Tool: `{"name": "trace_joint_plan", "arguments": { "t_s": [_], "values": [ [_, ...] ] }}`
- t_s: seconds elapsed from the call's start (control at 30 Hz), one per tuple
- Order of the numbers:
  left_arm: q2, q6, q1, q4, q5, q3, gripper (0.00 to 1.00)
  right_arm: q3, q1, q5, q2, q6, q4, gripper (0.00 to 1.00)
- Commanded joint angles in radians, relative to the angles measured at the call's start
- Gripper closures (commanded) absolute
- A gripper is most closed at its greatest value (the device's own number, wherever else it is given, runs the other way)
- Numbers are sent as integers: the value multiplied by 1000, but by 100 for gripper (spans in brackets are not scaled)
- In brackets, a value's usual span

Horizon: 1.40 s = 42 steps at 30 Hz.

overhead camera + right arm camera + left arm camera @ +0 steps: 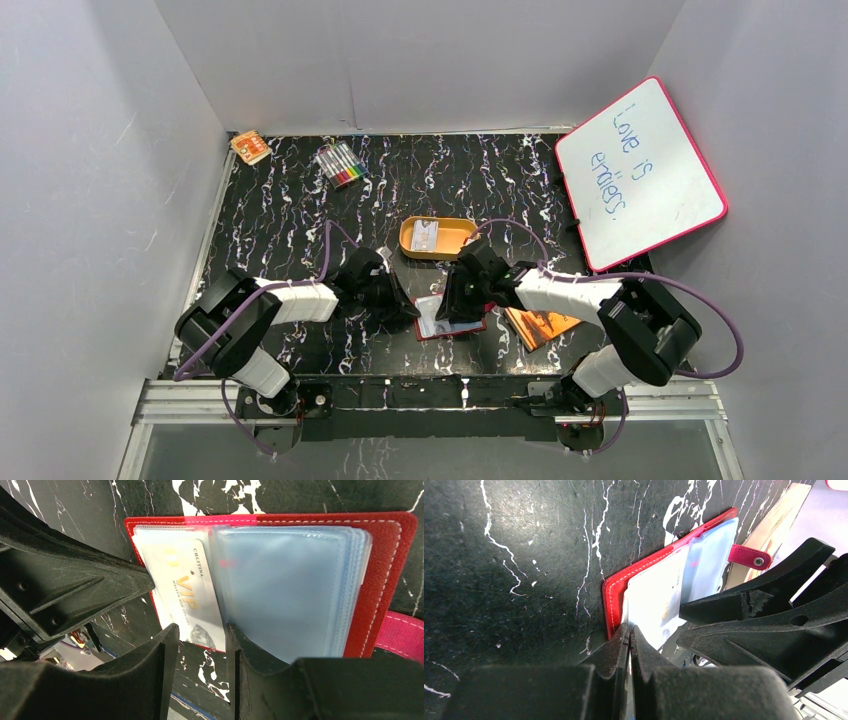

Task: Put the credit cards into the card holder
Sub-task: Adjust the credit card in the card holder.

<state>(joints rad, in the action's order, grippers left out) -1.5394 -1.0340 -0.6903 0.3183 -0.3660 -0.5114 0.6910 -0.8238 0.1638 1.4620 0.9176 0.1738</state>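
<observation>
Right wrist view: card holder [390,580] lies open & flat on the worktop [150,500], its clear sleeves [285,580] fanned to one side so the pocket beneath is exposed. One credit card [185,585], "VIP" print up, sits slanted over the bared half w/ one long edge beside the sleeve stack. I'd judge it partly in, not yet squared up. Right tool [200,632] is spread w/ nothing clamped between its fingers. One finger rests at the sleeves' edge, prob. to pin them out of the way while the card goes in. Left wrist view: left tool [629,630] is pressed almost together on the card's outer edge, a thin pale strip showing in the slit. That reads as a pinch on the card, for steering it toward the spine; whether it also catches pocket film, can't tell. Top view: a second credit card [427,236] lies in the orange tin [470,232] just beyond the holder, so at least 1 more to fetch. Orange booklet [540,325] lies beside the holder, not involved.
</observation>
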Motion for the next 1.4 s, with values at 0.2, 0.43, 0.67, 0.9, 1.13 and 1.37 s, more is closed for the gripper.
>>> {"name": "trace_joint_plan", "arguments": {
  "t_s": [0.2, 0.43, 0.67, 0.9, 1.13, 1.37],
  "values": [
    [-21, 21, -6, -88, 52, 48, 100, -48, 5, 60, 9, 38, -88, 55],
    [-25, 16, -5, -79, 48, 62, 100, -108, 12, 106, 0, 100, -222, 66],
    [-19, 20, -6, -89, 51, 60, 100, -146, 24, 120, -21, 130, -285, 90],
    [-17, 23, -6, -115, 78, 67, 100, -199, 43, 125, -41, 150, -302, 79],
    [-17, 23, -6, -142, 103, 70, 100, -216, 44, 141, -3, 164, -330, 65],
    [-38, 22, -6, -142, 101, 68, 100, -266, 47, 181, 1, 212, -466, 81]
  ]
}}
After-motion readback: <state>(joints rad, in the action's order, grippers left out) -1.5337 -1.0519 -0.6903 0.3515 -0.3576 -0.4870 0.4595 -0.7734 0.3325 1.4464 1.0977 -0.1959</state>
